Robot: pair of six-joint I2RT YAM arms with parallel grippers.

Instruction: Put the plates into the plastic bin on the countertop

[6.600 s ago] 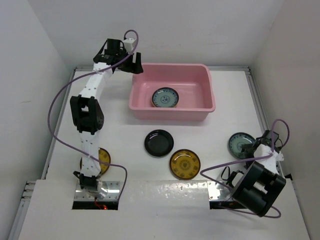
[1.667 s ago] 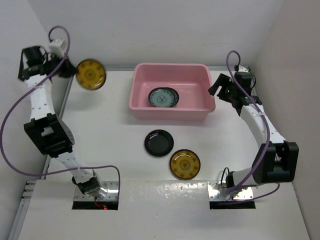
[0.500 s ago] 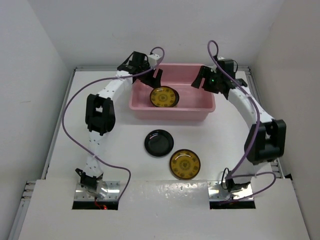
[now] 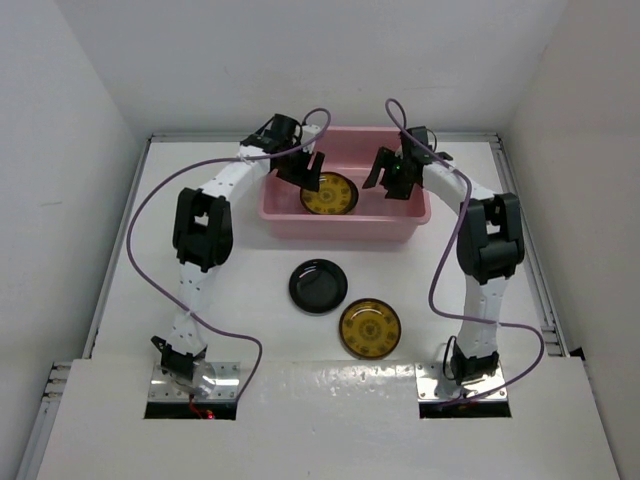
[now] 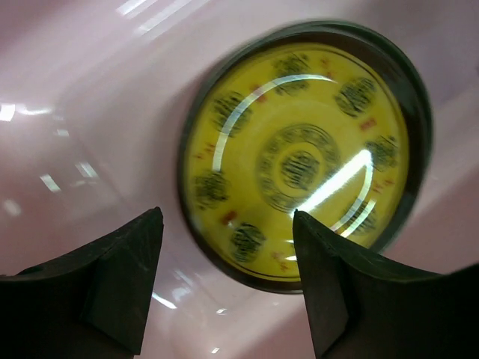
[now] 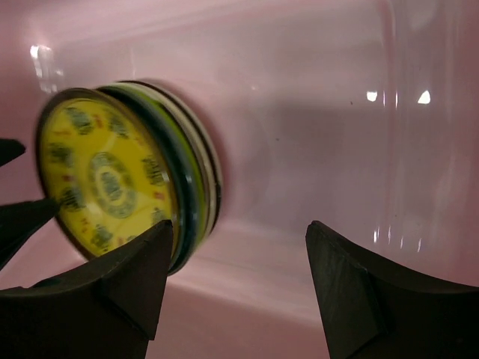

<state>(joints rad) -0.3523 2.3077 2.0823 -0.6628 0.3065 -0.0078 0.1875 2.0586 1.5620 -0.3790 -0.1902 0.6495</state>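
The pink plastic bin point(image 4: 345, 225) stands at the back of the white countertop point(image 4: 240, 260). Inside it lies a stack of plates topped by an amber-yellow patterned plate point(image 4: 327, 195). My left gripper point(image 4: 300, 170) hovers open just left of the stack; in the left wrist view the amber plate point(image 5: 299, 161) lies free between and beyond the spread fingers point(image 5: 112, 284). My right gripper point(image 4: 385, 172) is open and empty inside the bin, to the right of the stack. The right wrist view shows the stack point(image 6: 112, 179) side-on, with teal, green and cream rims under the amber plate.
A glossy black plate point(image 4: 318, 286) and a second amber plate point(image 4: 370, 326) lie on the countertop in front of the bin. White walls close in the left, right and back. The bin's pink floor fills both wrist views point(image 5: 75, 112) point(image 6: 322, 112).
My left gripper carried an amber plate from the far left into the bin and let it go on the stack. My right gripper moved from the front right into the bin.
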